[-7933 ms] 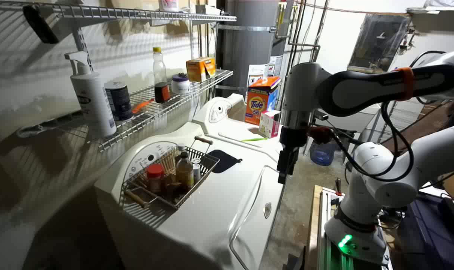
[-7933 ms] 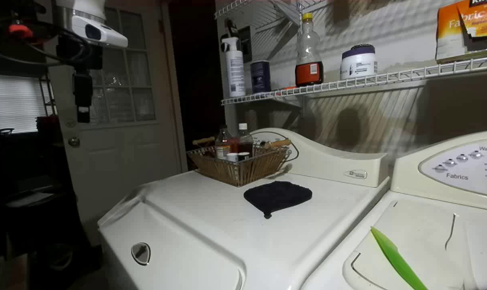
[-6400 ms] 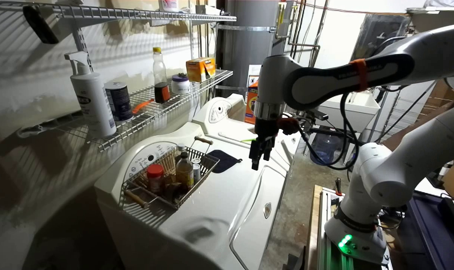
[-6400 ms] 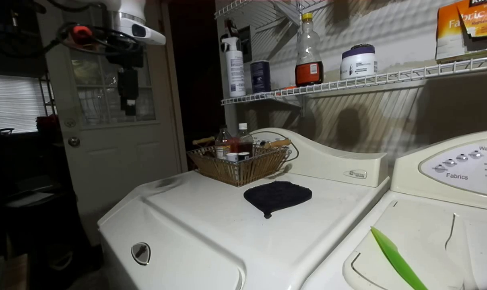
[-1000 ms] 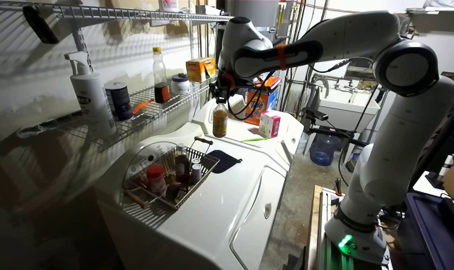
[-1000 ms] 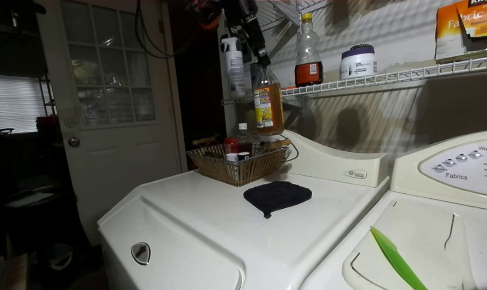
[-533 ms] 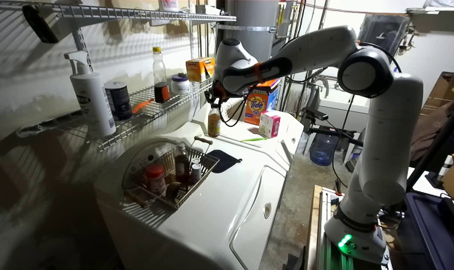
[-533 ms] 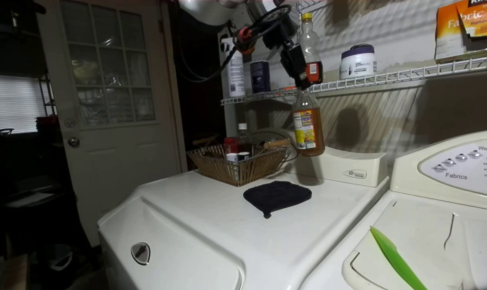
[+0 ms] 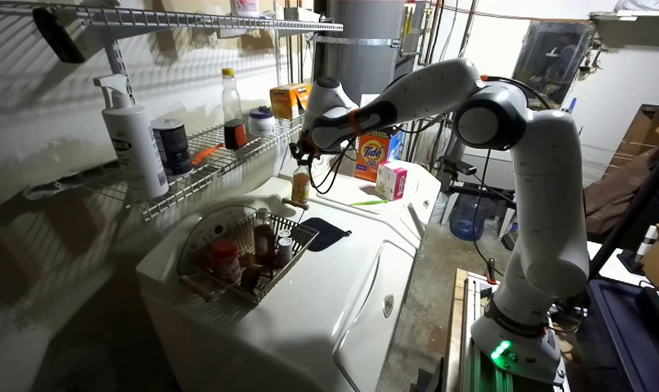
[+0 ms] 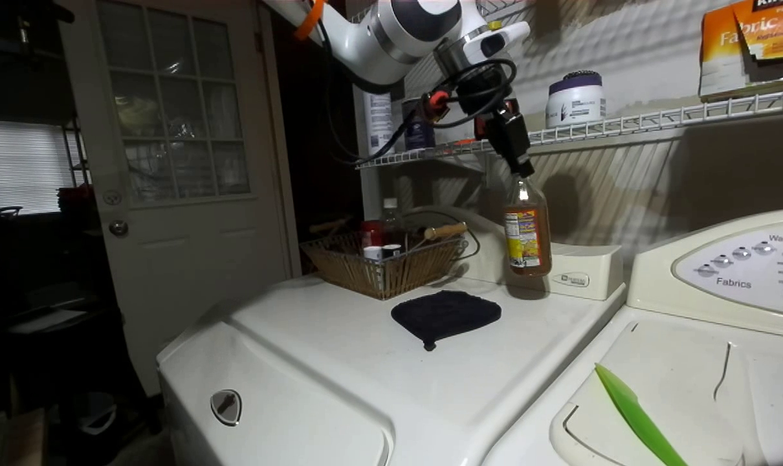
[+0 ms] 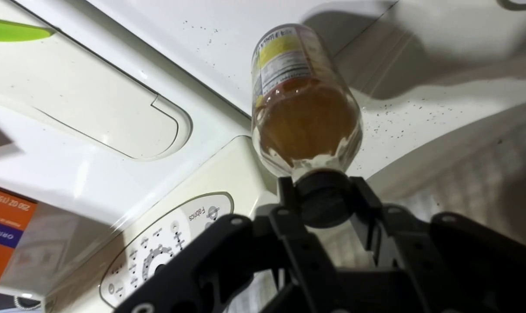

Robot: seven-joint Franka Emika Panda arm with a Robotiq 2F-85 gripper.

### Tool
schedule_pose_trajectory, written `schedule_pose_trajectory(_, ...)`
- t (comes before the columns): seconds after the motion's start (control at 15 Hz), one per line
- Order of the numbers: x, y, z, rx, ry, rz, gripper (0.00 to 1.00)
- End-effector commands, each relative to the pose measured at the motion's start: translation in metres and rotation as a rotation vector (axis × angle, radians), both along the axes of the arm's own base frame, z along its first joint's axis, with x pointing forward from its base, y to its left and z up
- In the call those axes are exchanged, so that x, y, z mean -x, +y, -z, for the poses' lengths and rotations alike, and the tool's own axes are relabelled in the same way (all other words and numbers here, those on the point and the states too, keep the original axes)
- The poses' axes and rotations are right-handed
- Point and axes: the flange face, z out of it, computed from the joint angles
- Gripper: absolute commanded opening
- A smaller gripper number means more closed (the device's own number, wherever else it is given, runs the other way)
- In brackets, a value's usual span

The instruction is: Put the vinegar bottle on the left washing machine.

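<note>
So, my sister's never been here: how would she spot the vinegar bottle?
Look for the white machine with the basket on top. Above its rear, the gripper holds the vinegar bottle. Its amber contents and black cap set it apart from the white-capped bottle in the basket.

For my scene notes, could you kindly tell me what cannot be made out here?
Vinegar bottle: fine print blurred, wrist view.
Orange box: cut off by the left edge, wrist view.
Yellow-capped bottle: mostly hidden behind the arm, in an exterior view.
</note>
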Motion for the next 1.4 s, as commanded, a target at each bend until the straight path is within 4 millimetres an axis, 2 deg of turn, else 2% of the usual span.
schedule_pose_trajectory(0.0, -0.018, -0.006, 0.002, -0.002, -0.043, -0.024, 0.09)
schedule_pose_trajectory(0.47, -0.022, -0.020, 0.035, 0.032, -0.028, -0.042, 0.09)
schedule_pose_trajectory(0.73, -0.022, -0.020, 0.041, 0.044, -0.018, -0.071, 0.09)
schedule_pose_trajectory(0.8, -0.023, -0.020, 0.040, 0.044, -0.018, -0.075, 0.51)
schedule_pose_trajectory(0.87, -0.023, -0.019, 0.040, 0.045, -0.017, -0.079, 0.62)
schedule_pose_trajectory(1.0, -0.024, -0.016, 0.031, 0.052, -0.027, -0.087, 0.75)
schedule_pose_trajectory(1.2, -0.020, -0.007, 0.007, 0.053, 0.000, -0.103, 0.95)
schedule_pose_trajectory(1.33, -0.008, 0.004, -0.008, 0.046, 0.085, -0.120, 1.00)
